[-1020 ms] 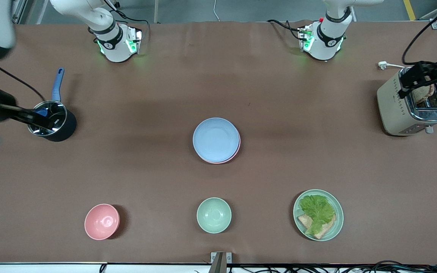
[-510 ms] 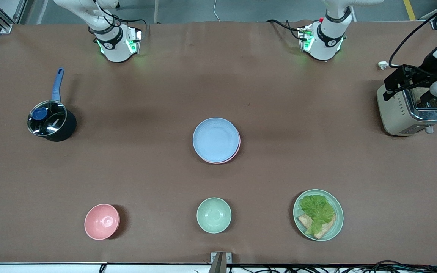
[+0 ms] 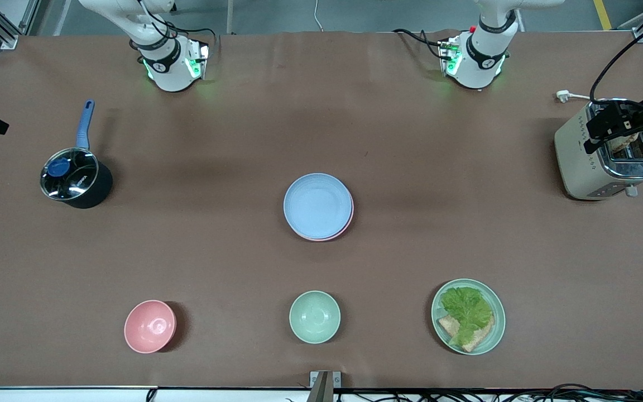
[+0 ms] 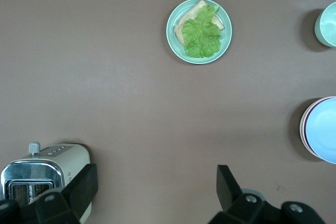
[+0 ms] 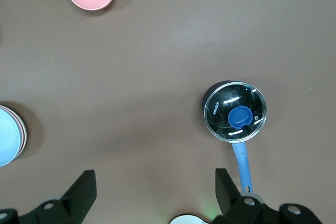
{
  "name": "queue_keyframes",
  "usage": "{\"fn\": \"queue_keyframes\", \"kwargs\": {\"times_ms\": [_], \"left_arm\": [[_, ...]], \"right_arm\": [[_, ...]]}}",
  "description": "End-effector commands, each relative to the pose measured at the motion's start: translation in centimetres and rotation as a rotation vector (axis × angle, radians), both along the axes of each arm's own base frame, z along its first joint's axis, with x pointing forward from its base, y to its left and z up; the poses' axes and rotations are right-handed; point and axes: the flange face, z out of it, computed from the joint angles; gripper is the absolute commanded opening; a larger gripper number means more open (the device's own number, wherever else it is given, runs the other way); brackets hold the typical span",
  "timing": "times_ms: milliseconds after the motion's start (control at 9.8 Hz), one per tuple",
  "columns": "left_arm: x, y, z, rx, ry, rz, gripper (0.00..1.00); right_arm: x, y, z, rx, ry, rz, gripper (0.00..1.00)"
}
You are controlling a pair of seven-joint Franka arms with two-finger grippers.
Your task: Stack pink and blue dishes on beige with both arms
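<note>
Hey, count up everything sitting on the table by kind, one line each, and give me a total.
Plates: 4 visible, blue plate on pink plate on beige plate, plus green plate with lettuce and bread
Bowls: 2, pink bowl, green bowl
Pots: 1, lidded pot
Toasters: 1, toaster
Total: 8

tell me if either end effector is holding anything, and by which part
Nothing is held. The left end effector is open and empty, up over the toaster. The right end effector is open and empty, up near the pot.
</note>
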Motion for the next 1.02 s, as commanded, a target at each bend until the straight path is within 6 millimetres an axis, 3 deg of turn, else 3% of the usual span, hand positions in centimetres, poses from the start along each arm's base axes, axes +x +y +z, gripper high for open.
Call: {"fn": "queue_keyframes", "kwargs": {"times_ms": [0,306,918], "left_arm": [[0.1,-0.9,-2.1,0.011,0.088,0.022,1.00],[0.0,-1.2,-3.0,0.009,0.118,0.020,1.00],[0.0,-1.0,-2.9,0.011,0.116,0.022,1.00]], "right_arm": [[-0.7,0.1,1.0,-0.037,-0.019,0.008,1.00],[-0.5,2.0,1.2,-0.087,-0.009,0.031,1.00],[-0.5,1.7,1.1,-0.077,-0.008,0.018,1.00]]}}
